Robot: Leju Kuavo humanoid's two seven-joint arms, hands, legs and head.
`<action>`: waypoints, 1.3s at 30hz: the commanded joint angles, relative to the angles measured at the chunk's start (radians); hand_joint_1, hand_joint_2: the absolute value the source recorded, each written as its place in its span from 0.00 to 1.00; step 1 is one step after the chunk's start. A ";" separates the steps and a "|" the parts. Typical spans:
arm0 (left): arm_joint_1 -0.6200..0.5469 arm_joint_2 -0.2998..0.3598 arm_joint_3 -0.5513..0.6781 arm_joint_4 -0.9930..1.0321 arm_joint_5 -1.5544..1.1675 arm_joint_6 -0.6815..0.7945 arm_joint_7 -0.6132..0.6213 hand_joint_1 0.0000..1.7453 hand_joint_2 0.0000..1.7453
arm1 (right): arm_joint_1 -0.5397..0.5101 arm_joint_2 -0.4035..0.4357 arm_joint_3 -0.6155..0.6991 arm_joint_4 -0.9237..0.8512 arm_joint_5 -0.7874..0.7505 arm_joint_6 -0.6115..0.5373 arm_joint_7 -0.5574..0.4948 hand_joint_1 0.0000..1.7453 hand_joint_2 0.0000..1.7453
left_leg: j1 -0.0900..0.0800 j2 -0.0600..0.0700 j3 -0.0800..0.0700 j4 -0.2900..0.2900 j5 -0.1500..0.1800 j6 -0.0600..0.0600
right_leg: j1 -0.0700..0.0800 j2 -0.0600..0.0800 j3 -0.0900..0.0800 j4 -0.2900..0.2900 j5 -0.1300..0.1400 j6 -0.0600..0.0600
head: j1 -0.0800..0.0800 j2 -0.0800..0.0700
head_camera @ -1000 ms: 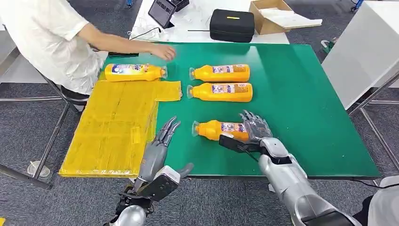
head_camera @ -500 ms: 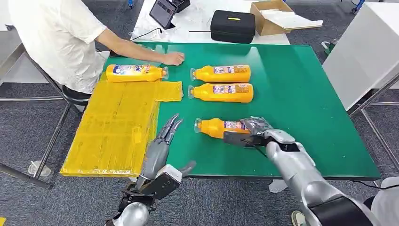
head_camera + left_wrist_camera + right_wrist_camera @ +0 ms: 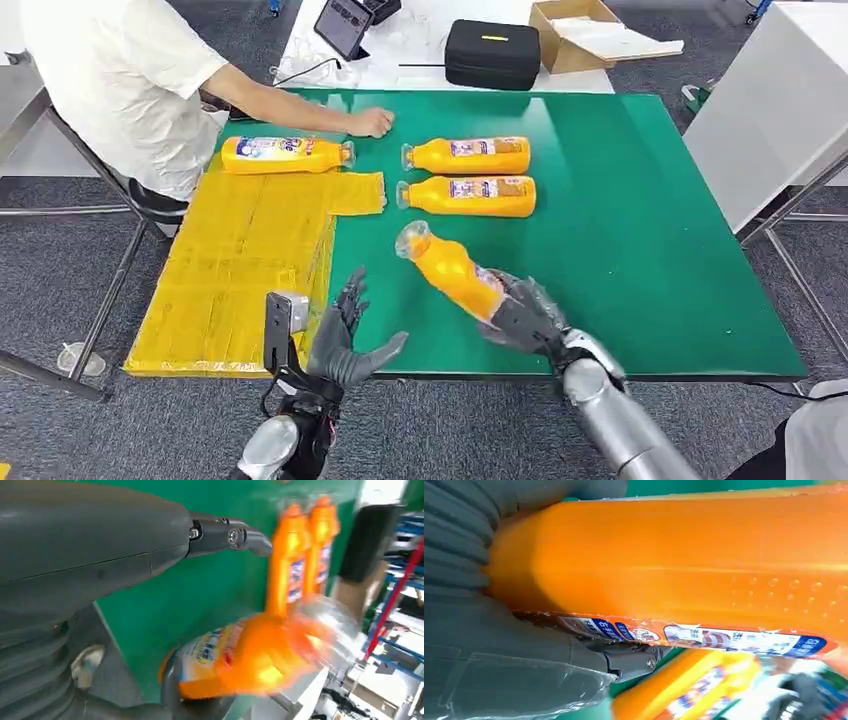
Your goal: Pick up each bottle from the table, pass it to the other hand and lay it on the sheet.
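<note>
My right hand (image 3: 525, 318) grips an orange bottle (image 3: 450, 268) by its base and holds it off the green table (image 3: 640, 230), neck tilted up and to the left. The right wrist view shows the same bottle (image 3: 674, 565) pressed against my right hand (image 3: 499, 645). My left hand (image 3: 345, 335) is open with its fingers spread, just left of the bottle and near the table's front edge. The left wrist view shows my left hand (image 3: 115, 545) with the lifted bottle (image 3: 250, 655) blurred beyond it. A yellow sheet (image 3: 245, 270) covers the table's left side, with one bottle (image 3: 285, 154) lying at its far end.
Two more orange bottles (image 3: 468, 155) (image 3: 468, 195) lie side by side mid-table. A person in a white shirt leans in at the far left, one hand (image 3: 370, 122) resting on the table. Behind stand a black case (image 3: 492, 52), a cardboard box (image 3: 575, 30) and a tablet (image 3: 343, 25).
My right hand has closed on the near bottle and lifted it off the table, tilting its neck upward. My left hand has turned toward it.
</note>
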 commanded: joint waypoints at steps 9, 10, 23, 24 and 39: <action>-0.072 0.020 -0.056 0.125 0.044 -0.089 -0.004 0.00 1.00 | -0.036 0.151 0.191 0.078 -0.026 0.066 -0.036 1.00 1.00 | -0.001 0.002 -0.001 -0.001 0.000 0.001 | -0.001 0.000 -0.001 -0.001 -0.001 -0.002 | 0.000 0.000; -0.076 0.015 -0.050 0.123 0.054 -0.098 -0.006 0.00 1.00 | -0.050 0.158 0.214 0.102 -0.030 0.075 -0.037 1.00 1.00 | -0.001 0.003 0.001 0.000 -0.001 0.001 | -0.001 0.000 0.001 0.000 -0.001 -0.002 | 0.000 0.000; -0.071 -0.001 0.027 0.060 0.244 -0.229 0.023 0.00 1.00 | -0.122 0.164 0.346 0.179 -0.036 0.147 -0.031 1.00 1.00 | -0.001 0.002 -0.003 0.000 0.001 0.000 | -0.001 0.000 -0.003 0.000 -0.001 -0.001 | 0.000 0.000; -0.069 -0.002 0.030 0.059 0.251 -0.231 0.021 0.00 1.00 | -0.122 0.161 0.350 0.177 -0.036 0.146 -0.031 1.00 1.00 | 0.000 0.002 -0.002 0.000 0.000 0.000 | 0.000 0.000 -0.001 0.000 -0.001 -0.002 | 0.001 0.000; -0.091 -0.011 0.063 0.041 0.147 0.036 -0.120 1.00 1.00 | 0.022 0.201 0.190 0.036 -0.193 -0.014 -0.058 0.00 1.00 | -0.001 -0.001 -0.004 0.000 0.001 0.000 | -0.001 -0.002 -0.004 0.000 -0.001 -0.001 | 0.000 0.000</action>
